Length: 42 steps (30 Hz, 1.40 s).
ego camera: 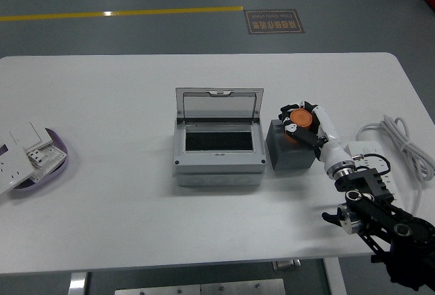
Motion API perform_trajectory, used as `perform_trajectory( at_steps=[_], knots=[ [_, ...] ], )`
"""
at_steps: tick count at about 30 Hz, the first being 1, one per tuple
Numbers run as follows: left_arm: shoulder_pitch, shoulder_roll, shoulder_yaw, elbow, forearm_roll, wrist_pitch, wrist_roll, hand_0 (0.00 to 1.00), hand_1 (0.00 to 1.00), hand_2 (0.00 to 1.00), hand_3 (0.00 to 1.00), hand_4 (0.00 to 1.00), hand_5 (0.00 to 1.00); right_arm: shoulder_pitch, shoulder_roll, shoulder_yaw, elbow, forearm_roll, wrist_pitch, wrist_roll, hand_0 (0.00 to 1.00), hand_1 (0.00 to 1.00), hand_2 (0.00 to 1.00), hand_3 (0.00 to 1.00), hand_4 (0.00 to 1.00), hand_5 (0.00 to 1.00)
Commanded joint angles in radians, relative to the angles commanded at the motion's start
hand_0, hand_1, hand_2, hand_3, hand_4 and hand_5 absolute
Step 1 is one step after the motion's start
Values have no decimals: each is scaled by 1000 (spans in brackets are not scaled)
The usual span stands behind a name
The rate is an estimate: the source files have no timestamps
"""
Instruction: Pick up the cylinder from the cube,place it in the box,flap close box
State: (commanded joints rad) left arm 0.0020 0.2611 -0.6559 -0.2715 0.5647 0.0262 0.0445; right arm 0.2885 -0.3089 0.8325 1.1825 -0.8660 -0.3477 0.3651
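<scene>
Fingers (292, 128) of the right hand (304, 124) curl around the orange cylinder (302, 117) atop the grey cube (289, 155).

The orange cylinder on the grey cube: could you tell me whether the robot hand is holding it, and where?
Yes. The right robot hand has its fingers closed around the sides of the orange cylinder, which sits on the grey cube.

Orange cylinder (301, 117) atop grey cube (291, 153), beside lid-up box (218, 151)
</scene>
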Motion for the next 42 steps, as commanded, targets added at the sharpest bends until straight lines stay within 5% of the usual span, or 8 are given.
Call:
perform_trajectory(
  at_steps=[7,13,18,23,24,26,35,42],
  knots=[
    [-1,-1,-2,-1,1,0,0,595,629,622,639,702,215,-1,0,25,35,1,-16,11,328,337,298,222,2,2],
    [2,-1,2,1,-3,0,0,595,631,622,639,702,215,-6,-15,64,149,-74,-76,-4,321,305,250,197,2,2],
    [4,-2,5,2,-6,0,0,595,630,621,639,701,215,7,-25,29,258,-216,-106,-95,262,272,242,195,2,2],
    [4,-3,12,4,-12,0,0,595,630,621,639,701,215,62,-4,-63,365,-410,-21,-262,262,272,242,195,2,2],
    [4,-3,16,5,-15,1,0,595,631,620,639,701,216,82,7,-85,376,-452,0,-302,104,197,227,186,2,2],
    [3,-2,22,6,-20,1,0,595,631,620,639,701,216,117,26,-126,384,-524,38,-370,104,197,227,186,2,2],
    [0,1,39,8,-33,1,0,595,630,622,639,701,218,269,95,-275,365,-874,216,-701,79,190,227,186,2,2],
    [0,3,51,11,-43,1,1,595,630,621,639,701,217,322,127,-308,302,-1111,251,-871,84,206,264,208,2,2]
  ],
)
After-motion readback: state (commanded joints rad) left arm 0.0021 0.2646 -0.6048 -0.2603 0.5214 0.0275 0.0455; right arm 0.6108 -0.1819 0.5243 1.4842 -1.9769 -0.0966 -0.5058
